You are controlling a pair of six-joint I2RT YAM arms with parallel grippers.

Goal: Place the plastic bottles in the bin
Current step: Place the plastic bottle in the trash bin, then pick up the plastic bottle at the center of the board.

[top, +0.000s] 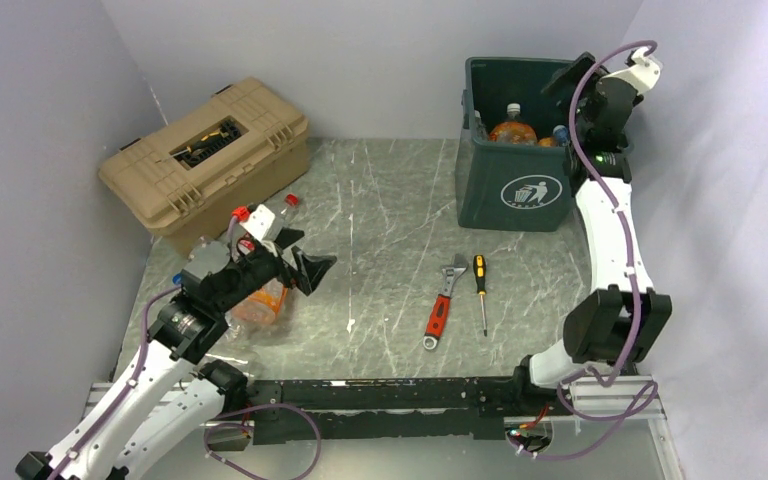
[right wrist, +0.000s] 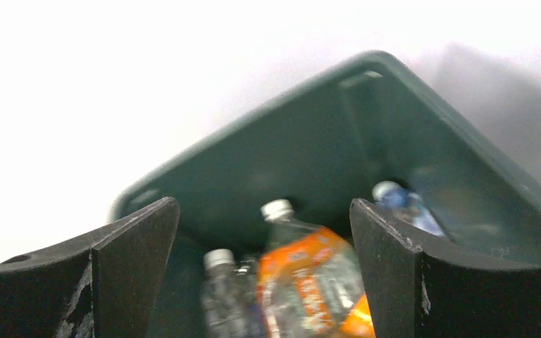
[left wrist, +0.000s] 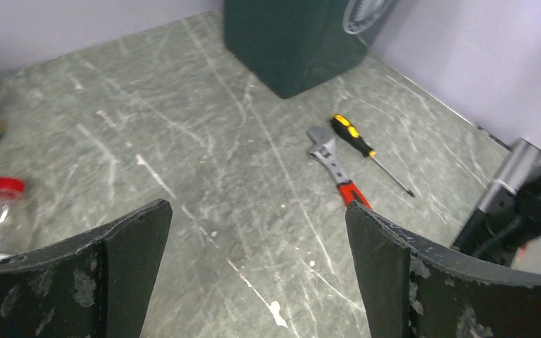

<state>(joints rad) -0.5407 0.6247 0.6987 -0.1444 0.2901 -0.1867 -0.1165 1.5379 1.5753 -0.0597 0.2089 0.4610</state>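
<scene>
The left gripper (left wrist: 257, 232) gapes wide and empty over the table (top: 380, 230). Under its arm, a few plastic bottles (top: 258, 302) lie half hidden near the toolbox (top: 205, 160). The right gripper (right wrist: 264, 225) hangs open, holding nothing, above the bin (top: 515, 195); the orange-labelled bottle (right wrist: 310, 282) inside is blurred.

1. Bench (top: 380, 230): grey-green, stone-patterned top with white veins and scratches.
2. Back wall (top: 360, 60), 12 o'clock: plain pale panel with a lilac cast.
3. Left wall (top: 30, 200), 9 o'clock: same panel, shaded.
4. Right wall (top: 730, 250), 3 o'clock: same panel.
5. Light: even, with soft shadows.
</scene>
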